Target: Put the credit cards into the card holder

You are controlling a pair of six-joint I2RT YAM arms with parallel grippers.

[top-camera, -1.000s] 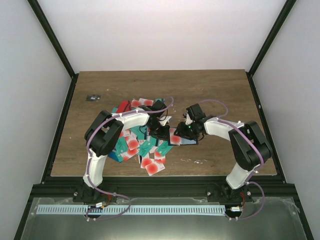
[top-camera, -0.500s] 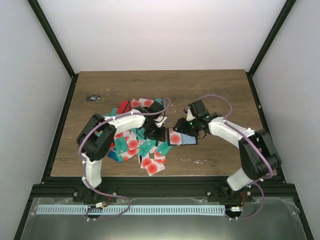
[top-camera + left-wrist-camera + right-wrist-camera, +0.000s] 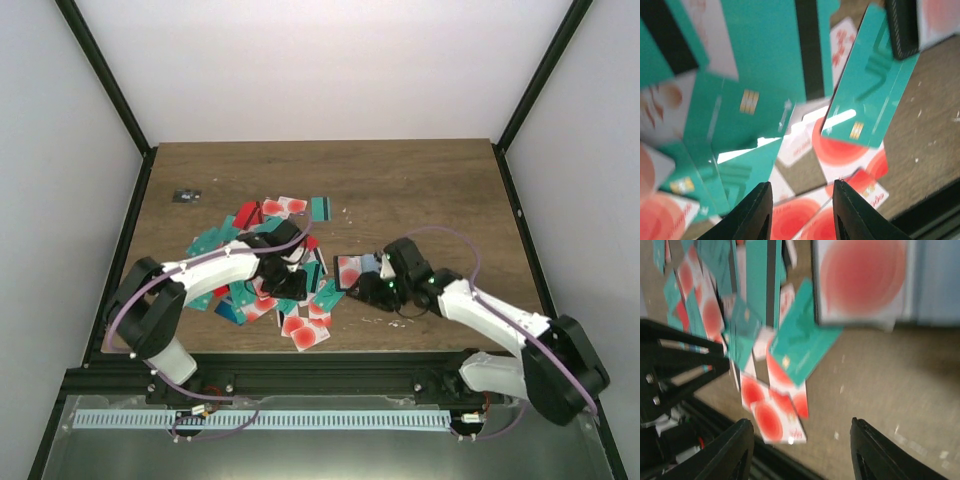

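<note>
The left end effector (image 3: pixel 802 215) hangs with its two black fingers spread and nothing between them, poised close over the loose heap of thin rectangular credit cards (image 3: pixel 300 330), which are teal or white with a red circle. The right end effector (image 3: pixel 800 455) is spread wider and is also empty. It hovers over bare wood just beside the small black folding card holder (image 3: pixel 935 280).

That holder lies opened flat on the brown wooden bench (image 3: pixel 430 190), at the right edge of the heap, with its pale blue lining showing. One white card with a red circle (image 3: pixel 862 277) lies on the holder's left half. The blur hides whether this card is tucked into a pocket or only resting on top.

**Risks from here**
- The cards overlap at all angles, so closing on the heap may pinch two at once or skate off a flat face. The teal chip card (image 3: pixel 870 95) leans over its neighbours and could flip.
- If the white card is not seated, a brush from either arm would probably slide it off or drag the light holder askew.
- Both arms work close together at the holder, so they could bump each other.
</note>
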